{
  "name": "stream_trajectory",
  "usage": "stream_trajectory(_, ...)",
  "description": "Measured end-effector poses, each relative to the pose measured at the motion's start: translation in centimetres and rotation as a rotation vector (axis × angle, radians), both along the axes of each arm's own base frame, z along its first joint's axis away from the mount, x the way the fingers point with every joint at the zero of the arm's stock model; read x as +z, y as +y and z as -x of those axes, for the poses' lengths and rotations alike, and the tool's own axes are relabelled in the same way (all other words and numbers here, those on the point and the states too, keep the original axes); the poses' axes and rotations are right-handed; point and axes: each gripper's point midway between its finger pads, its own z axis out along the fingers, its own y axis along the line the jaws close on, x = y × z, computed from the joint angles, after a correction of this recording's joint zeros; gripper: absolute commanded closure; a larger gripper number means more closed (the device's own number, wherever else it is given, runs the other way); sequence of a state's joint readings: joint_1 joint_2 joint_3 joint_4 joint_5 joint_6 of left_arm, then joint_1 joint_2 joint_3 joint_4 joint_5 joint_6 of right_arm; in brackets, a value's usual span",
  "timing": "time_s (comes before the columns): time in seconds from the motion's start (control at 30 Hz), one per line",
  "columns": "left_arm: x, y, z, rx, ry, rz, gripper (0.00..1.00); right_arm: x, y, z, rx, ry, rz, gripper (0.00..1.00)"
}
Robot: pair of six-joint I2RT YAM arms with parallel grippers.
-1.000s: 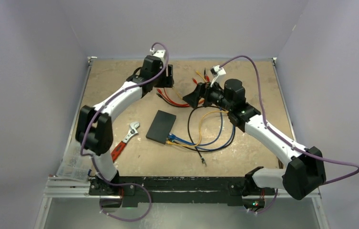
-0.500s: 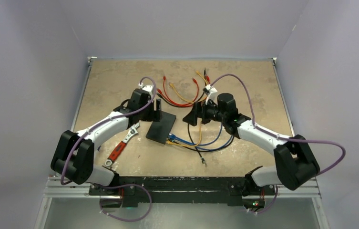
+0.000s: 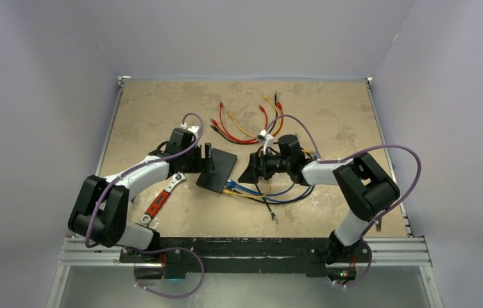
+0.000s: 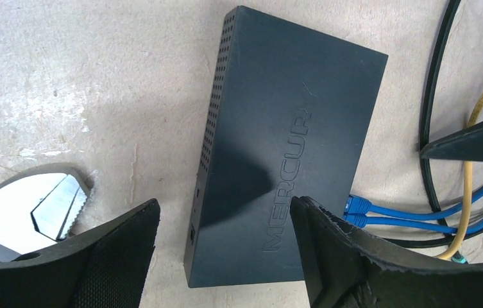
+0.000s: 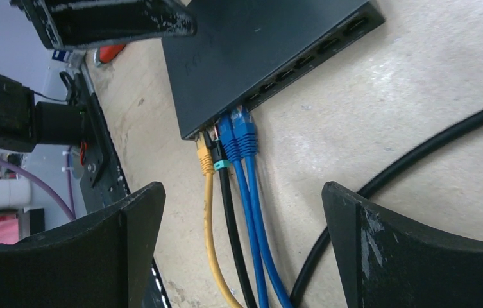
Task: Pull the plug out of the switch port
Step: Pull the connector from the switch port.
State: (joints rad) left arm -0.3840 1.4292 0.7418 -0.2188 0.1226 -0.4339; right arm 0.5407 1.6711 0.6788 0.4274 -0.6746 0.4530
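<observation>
Seemingly to steady it, the left gripper [image 4: 224, 212] hangs open astride the switch [image 3: 218, 169] at mid-table, while the right gripper [image 5: 242, 196], spread wide and empty, faces the 4 plugs [image 5: 229, 138] along its right edge, lined up to pull 1.

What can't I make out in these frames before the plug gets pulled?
- Top view: which ports of the switch are filled; too small.
- Left wrist: the port row faces away, and a finger of the left gripper hides where the yellow and black plugs meet it.
- Right wrist: the release tabs of the four plugs do not show; the cables run off the bottom edge.
</observation>
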Motion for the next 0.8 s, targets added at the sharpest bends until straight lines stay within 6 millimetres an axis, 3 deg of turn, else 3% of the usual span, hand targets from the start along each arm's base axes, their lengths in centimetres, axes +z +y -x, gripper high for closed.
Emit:
stream_trajectory(0.2,0.0,0.4,-0.2,0.007,0.012,0.025,0.28,-1.4,1.5,1.1,0.056,0.027,-0.007,0.13)
stream_trajectory(0.47,-0.6,0.7,0.2,0.014,0.042,0.017,0.34,-1.7,3.8,0.8,0.094,0.044,-0.005,0.26)
stream_trajectory(0.63,-1.2,1.0,0.9,0.02,0.066,0.008,0.39,-2.1,5.4,1.6,0.137,0.068,0.013,0.33)
stream_trajectory(0.8,-1.8,0.9,1.4,0.032,0.085,0.032,0.48,-2.3,5.7,2.1,0.143,0.085,0.019,0.37)
